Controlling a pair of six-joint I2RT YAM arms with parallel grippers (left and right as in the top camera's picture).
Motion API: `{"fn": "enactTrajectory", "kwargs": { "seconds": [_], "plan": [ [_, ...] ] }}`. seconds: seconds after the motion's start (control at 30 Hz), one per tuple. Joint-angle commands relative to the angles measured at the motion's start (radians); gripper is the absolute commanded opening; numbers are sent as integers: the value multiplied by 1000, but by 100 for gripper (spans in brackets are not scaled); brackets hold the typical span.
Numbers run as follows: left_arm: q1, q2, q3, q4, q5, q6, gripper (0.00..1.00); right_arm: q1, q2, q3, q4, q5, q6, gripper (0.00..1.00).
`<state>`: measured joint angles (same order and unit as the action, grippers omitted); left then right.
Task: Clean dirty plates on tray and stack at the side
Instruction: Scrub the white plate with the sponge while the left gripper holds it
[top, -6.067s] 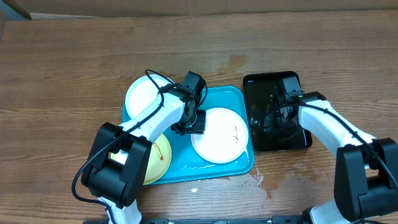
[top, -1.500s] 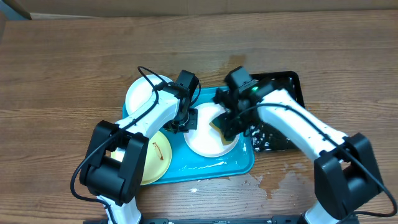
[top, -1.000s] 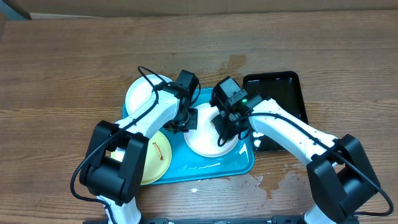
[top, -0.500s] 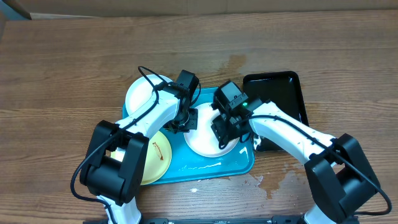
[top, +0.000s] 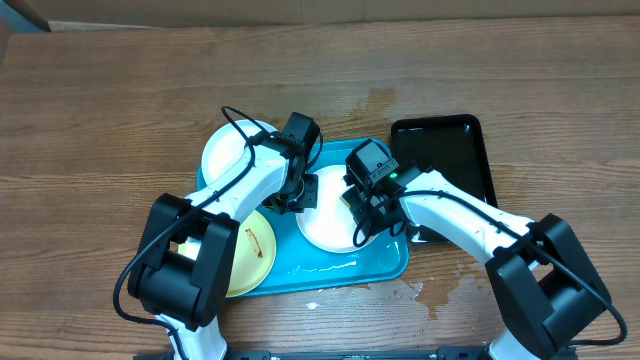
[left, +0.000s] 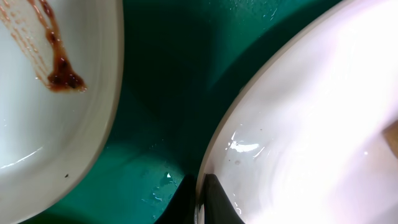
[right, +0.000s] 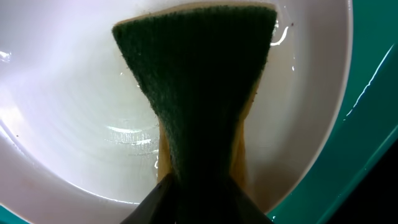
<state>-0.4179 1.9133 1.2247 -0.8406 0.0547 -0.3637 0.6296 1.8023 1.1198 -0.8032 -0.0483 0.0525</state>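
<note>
step: scrubbing white plate (top: 325, 232) on blue tray (top: 292, 270) | right gripper (right: 198, 196) clamped on sponge (right: 196, 81), pressed into plate | left gripper (left: 200, 198) pinches plate rim | next: likely finish wiping, then lift plate aside

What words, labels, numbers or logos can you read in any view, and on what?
None: no readable text in any view. The white plate, the sponge, the turquoise tray, the black tray and the wooden table carry no words, numbers or logos.
</note>
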Motion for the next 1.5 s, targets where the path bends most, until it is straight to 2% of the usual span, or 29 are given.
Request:
{"fn": "enactTrajectory", "kwargs": {
  "seconds": [0.0,0.1,0.17,0.5,0.97,1.47],
  "plan": [
    [-1,24,-12,5,-37,12,4,23,-8,-4,2,3,1,19],
    [-1,24,-12,8,-36,11,4,35,-8,-5,2,3,2,7],
    [-1,24,-12,8,-36,11,4,43,-8,-6,2,7,5,4],
    [-1,24,-12,8,-36,11,4,51,-8,-74,64,33,39,4],
    [-1,24,-12,8,-37,28,4,51,-8,-87,120,208,79,4],
    [-2,24,-12,6,-36,50,4,51,-6,-87,200,224,79,4]
  ]
}}
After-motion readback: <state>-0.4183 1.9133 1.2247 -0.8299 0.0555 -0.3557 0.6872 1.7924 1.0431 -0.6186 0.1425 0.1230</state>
